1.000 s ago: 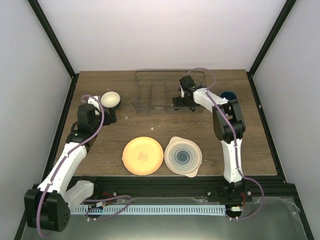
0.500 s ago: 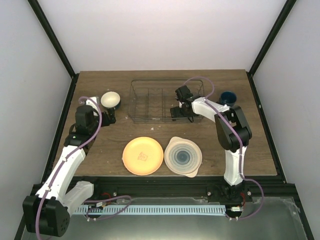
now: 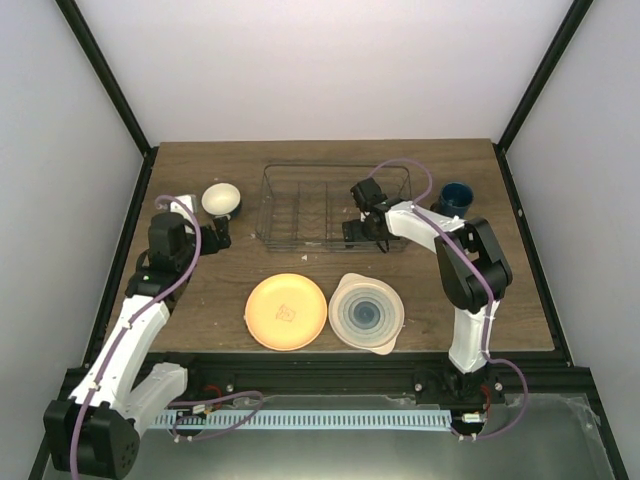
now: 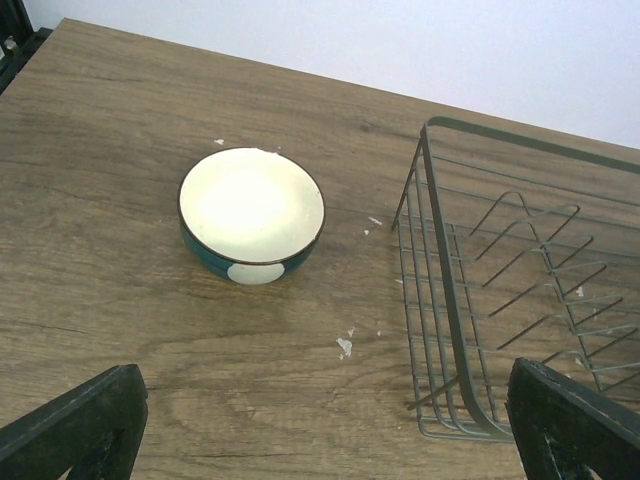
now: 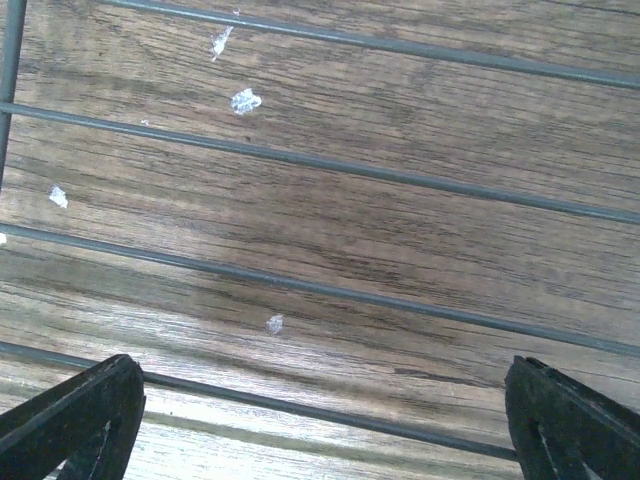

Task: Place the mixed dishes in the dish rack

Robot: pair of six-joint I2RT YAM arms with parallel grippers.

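Right gripper (image 5: 322,425) sits low inside the near right corner of the dish rack (image 3: 300,205), fingers spread wide with only floor wires and bare wood between them, gripping nothing. Over the last second the rack has slid towards me and slightly left, which I read as bringing it nearer the dishes. It holds nothing yet, so loading has not started. The orange plate (image 3: 286,311) and the blue-ringed plate (image 3: 366,313) lie flat side by side near the front edge, seen only from overhead. I cannot find the striped plate. My left gripper (image 4: 325,430), also wide open and empty, faces the small bowl (image 4: 252,210), whose dark outside that wrist view shows. The mug (image 3: 457,196) stands just right of the rack.
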